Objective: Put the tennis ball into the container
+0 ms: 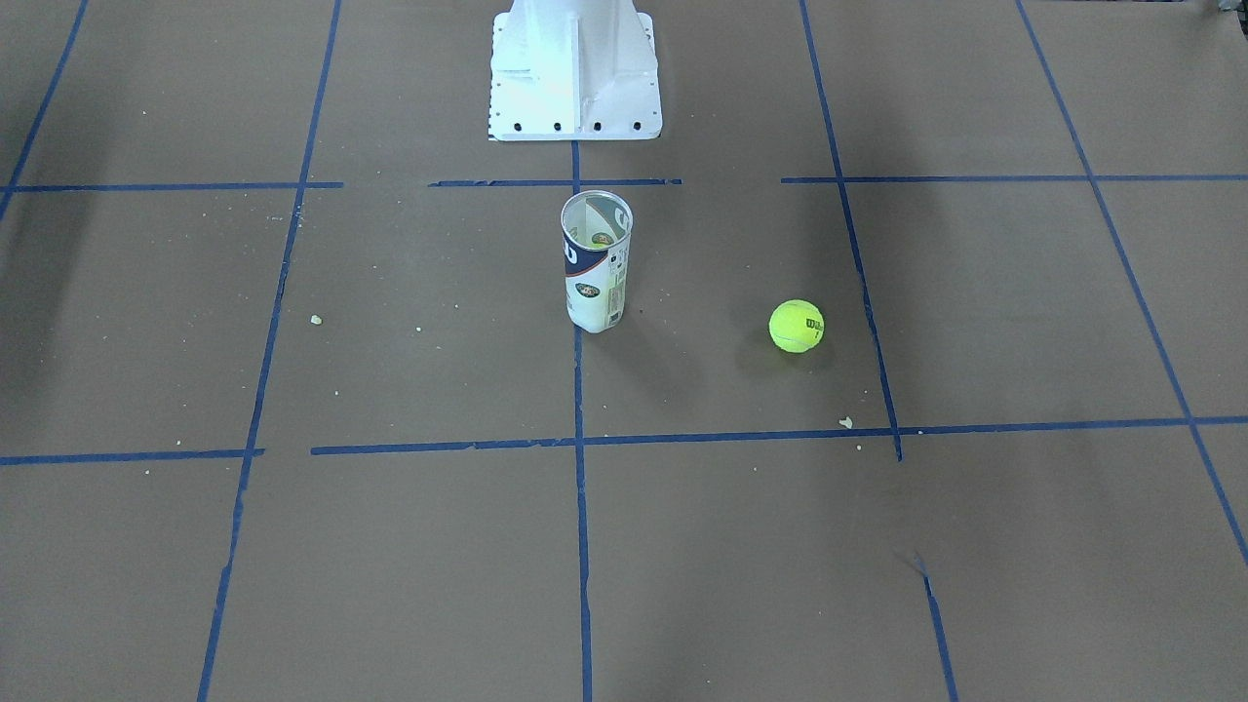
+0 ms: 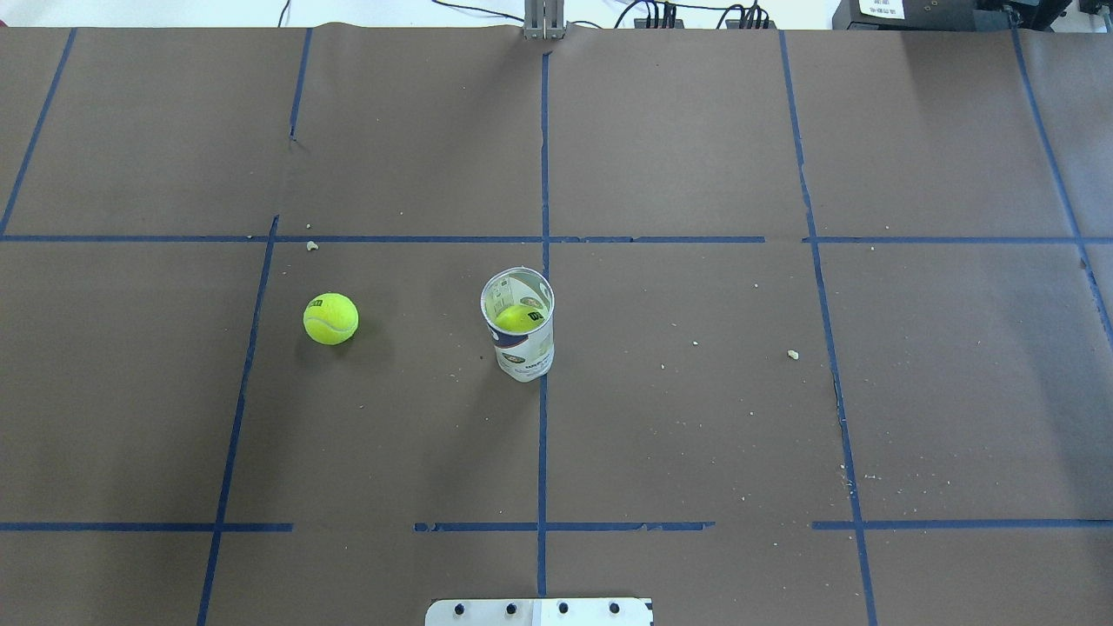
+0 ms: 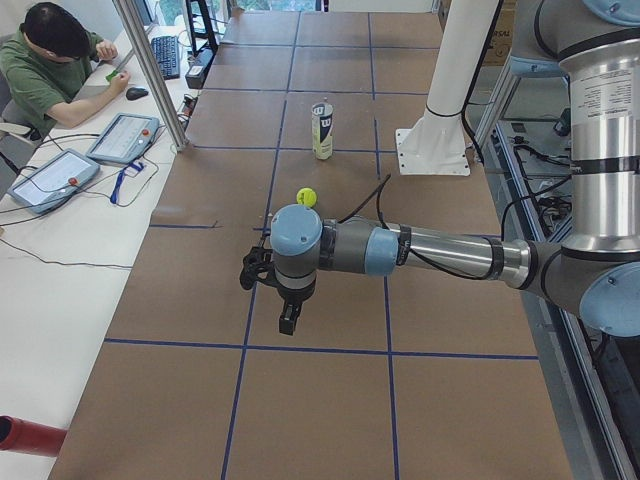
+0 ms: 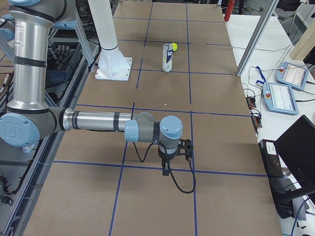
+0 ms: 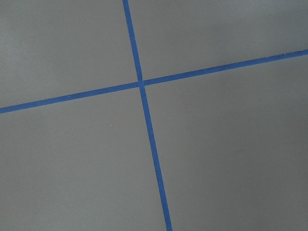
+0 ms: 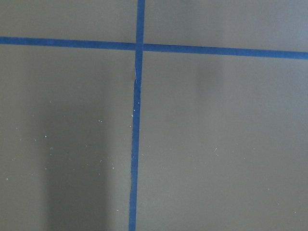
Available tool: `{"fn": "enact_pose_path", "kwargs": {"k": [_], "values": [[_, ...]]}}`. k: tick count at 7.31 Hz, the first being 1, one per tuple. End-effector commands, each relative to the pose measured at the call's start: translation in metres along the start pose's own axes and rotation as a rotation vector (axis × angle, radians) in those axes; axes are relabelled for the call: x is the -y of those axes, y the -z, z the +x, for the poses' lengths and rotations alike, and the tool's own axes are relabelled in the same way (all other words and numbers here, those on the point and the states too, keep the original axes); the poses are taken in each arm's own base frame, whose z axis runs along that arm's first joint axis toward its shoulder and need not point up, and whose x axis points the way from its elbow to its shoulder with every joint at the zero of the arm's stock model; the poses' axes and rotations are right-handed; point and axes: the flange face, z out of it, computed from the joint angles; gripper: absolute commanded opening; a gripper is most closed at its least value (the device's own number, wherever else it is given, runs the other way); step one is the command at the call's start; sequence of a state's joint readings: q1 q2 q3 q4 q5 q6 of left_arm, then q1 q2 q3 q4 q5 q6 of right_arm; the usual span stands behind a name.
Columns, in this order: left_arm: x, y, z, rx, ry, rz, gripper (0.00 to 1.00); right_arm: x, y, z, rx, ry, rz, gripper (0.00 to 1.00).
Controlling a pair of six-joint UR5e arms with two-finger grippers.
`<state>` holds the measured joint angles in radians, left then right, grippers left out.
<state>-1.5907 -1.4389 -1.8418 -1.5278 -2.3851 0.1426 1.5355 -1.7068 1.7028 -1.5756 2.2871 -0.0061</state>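
**Overhead exterior: ball loose on bench, task not started**

Overhead exterior shows the tennis ball (image 2: pixel 330 318) lying free on the brown bench (image 2: pixel 696 417), on the robot's left side and well apart from the container (image 2: pixel 520 335). Nothing touches it.

The container stands upright near the bench centre, on the middle blue tape line (image 2: pixel 542 452), with its mouth open. A second ball (image 2: pixel 516 318) already sits inside it, low down. There looks to be room above that ball, judging by the can's height.

Neither arm is near either item. The left gripper (image 3: pixel 288 318) hangs over the bench on the ball's side, short of the ball. The right gripper (image 4: pixel 166 169) hangs over the opposite end. Both show only in the side views, so I cannot tell whether either is open or closed. Neither seems to be carrying anything. Both wrist cameras show only bare bench and tape.

My read on progress is zero for this ball. The reach, grasp, carry and drop over the container mouth are all left. The left arm is likely the one to do it, being on the ball's side.
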Motion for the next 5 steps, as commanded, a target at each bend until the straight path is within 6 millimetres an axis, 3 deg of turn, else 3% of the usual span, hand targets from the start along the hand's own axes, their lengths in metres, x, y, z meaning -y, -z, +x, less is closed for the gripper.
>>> {"fn": "enact_pose_path", "kwargs": {"k": [1, 4, 5], "values": [[0.000, 0.002, 0.001, 0.002, -0.004, 0.005, 1.00, 0.000, 0.000, 0.000, 0.000, 0.000, 0.000, 1.00], [0.003, 0.002, 0.002, 0.003, -0.003, 0.004, 1.00, 0.000, 0.000, 0.000, 0.000, 0.000, 0.000, 1.00], [0.016, 0.009, 0.007, 0.005, -0.017, 0.023, 1.00, 0.001, 0.000, 0.000, 0.000, 0.001, 0.001, 1.00]]}}
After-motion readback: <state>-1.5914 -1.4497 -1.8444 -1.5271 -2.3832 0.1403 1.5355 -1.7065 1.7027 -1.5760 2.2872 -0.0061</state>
